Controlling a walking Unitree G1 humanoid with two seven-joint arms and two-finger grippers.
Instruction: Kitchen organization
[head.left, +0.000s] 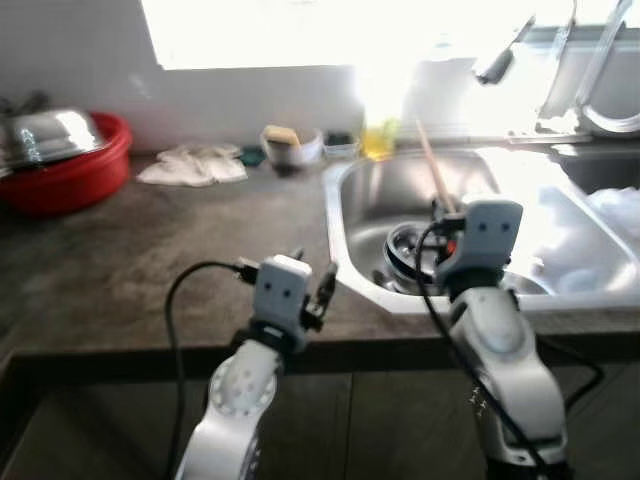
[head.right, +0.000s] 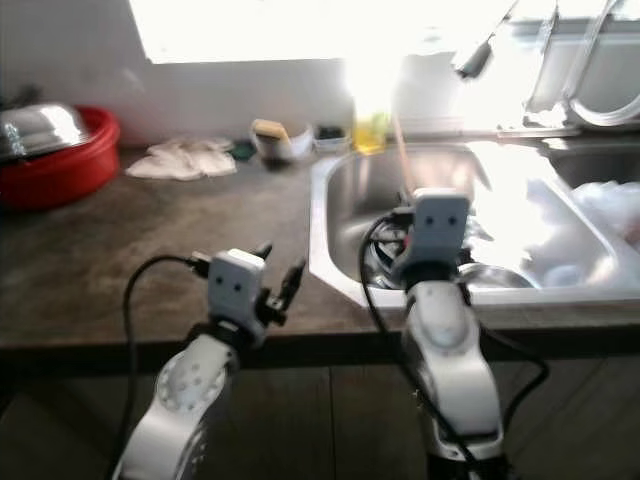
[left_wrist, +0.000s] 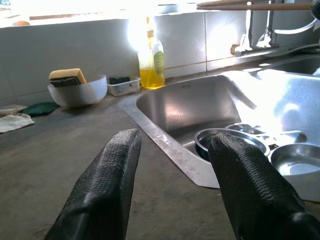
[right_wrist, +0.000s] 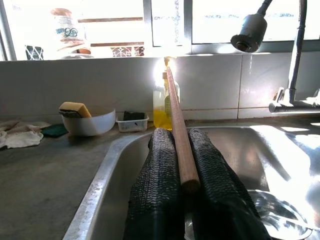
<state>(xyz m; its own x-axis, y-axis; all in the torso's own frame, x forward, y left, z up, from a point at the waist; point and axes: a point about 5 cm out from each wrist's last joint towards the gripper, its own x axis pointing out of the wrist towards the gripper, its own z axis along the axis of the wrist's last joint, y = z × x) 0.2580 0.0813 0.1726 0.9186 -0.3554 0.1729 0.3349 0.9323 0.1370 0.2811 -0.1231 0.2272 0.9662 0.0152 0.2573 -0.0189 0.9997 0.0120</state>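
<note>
My right gripper (right_wrist: 180, 165) is shut on a long wooden stick (right_wrist: 176, 120), which slants up and away over the steel sink (head.left: 372, 185); the stick (head.left: 434, 165) rises behind the right wrist block. Steel bowls (left_wrist: 227, 140) lie in the sink's bottom. My left gripper (left_wrist: 172, 165) is open with nothing between its fingers, held low over the dark countertop (head.left: 150, 260) just left of the sink's front corner.
A yellow soap bottle (left_wrist: 151, 62), a white bowl with a sponge (left_wrist: 77, 87) and a small tray (left_wrist: 124, 85) stand at the back wall. Cloths (head.left: 195, 165) and a red basin with a steel lid (head.left: 65, 150) are at the left. A faucet head (right_wrist: 246, 32) hangs over the sink.
</note>
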